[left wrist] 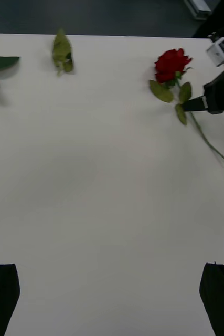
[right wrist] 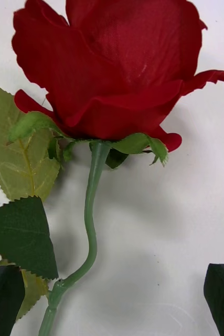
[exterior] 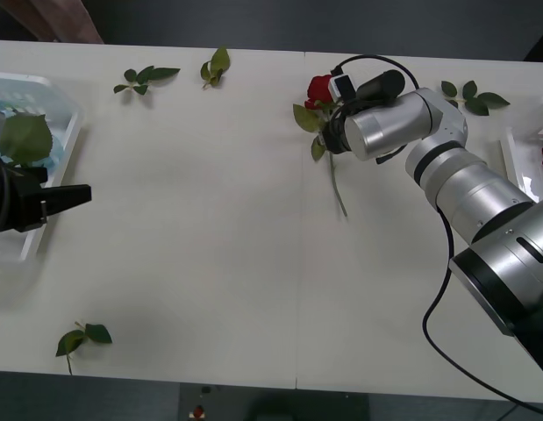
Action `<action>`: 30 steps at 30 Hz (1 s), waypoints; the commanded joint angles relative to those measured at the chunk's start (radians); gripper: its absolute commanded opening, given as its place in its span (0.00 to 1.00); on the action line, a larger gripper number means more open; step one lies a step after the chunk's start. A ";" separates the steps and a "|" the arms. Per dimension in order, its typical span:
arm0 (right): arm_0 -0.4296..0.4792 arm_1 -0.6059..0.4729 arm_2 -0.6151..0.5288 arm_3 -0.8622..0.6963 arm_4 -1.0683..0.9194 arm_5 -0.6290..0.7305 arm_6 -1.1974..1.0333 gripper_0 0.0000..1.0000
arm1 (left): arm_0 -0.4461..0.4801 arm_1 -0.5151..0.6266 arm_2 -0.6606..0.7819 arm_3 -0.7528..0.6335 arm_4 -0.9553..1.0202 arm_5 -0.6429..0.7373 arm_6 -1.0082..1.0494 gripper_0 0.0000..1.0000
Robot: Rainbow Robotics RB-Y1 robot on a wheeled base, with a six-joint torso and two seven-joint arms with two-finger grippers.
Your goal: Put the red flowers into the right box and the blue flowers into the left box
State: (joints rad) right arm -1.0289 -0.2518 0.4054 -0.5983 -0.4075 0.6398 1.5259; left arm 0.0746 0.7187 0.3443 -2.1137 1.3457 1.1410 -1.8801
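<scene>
A single red rose (exterior: 319,89) lies flat on the white bench (exterior: 201,219) in the upper middle of the frame, the right tool (exterior: 328,132) spread open astride its stem, poised to pinch it, while the open, empty left tool (exterior: 74,196) moves by the left box (exterior: 69,132)

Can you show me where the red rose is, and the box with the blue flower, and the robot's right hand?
red rose (exterior: 319,89): front view, on the bud.
left box (exterior: 67,132): front view, on its rim.
right gripper (exterior: 325,132): front view, between its fingertips, over the stem.
</scene>
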 commanded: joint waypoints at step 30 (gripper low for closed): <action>0.026 0.029 0.043 -0.018 -0.002 -0.060 -0.041 1.00 | -0.185 0.079 -0.423 -0.121 0.153 -0.205 0.013 1.00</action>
State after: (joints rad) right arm -0.9984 -0.2508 0.4523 -0.5984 -0.4080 0.5856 1.5259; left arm -0.0987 0.7704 -0.0970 -2.1987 1.4910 0.9414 -1.8709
